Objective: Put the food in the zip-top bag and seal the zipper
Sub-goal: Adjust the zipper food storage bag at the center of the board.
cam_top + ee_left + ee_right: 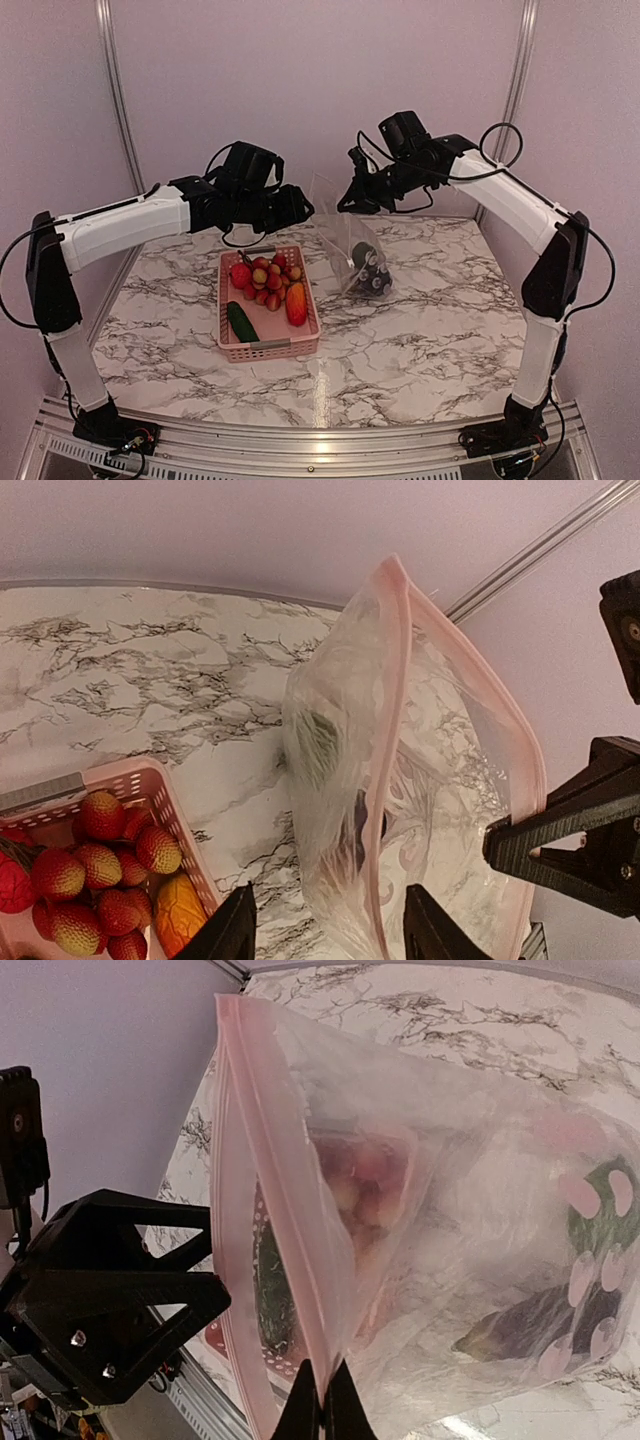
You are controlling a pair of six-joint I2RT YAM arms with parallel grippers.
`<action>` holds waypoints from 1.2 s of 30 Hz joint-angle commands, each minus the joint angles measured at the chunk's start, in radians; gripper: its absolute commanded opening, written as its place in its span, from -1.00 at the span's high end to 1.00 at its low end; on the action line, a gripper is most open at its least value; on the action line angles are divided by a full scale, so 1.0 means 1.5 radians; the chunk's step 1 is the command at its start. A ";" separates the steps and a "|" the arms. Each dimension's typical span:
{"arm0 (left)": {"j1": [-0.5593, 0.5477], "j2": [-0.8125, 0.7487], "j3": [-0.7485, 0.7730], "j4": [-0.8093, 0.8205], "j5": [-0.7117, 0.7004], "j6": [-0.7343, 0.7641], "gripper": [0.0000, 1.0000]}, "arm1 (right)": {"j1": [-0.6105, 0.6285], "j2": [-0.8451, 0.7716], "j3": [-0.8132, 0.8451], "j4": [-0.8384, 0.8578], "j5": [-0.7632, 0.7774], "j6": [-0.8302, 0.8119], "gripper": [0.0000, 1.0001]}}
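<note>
The zip-top bag (348,240) hangs above the table between both grippers, mouth up. My right gripper (322,1405) is shut on the zipper (280,1170), the pale pink strip at the bag's mouth edge. My left gripper (330,932) is open, with one finger on each side of the bag's near mouth edge (392,700), not closed on it. The bag's bottom holds a purple eggplant (530,1325) and a green pepper (600,1210). The rest of the food lies in the pink basket (302,345): red and tan balls (265,278), a cucumber (241,320) and an orange-red fruit (296,302).
The pink basket stands left of centre on the marble table (430,330), just left of the hanging bag. The right gripper's black body (565,835) shows close by in the left wrist view. Walls and frame posts close off the back.
</note>
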 commanded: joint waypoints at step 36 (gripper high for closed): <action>0.031 -0.029 0.057 0.091 0.081 0.049 -0.98 | -0.126 -0.068 0.148 -0.116 0.257 -0.057 1.00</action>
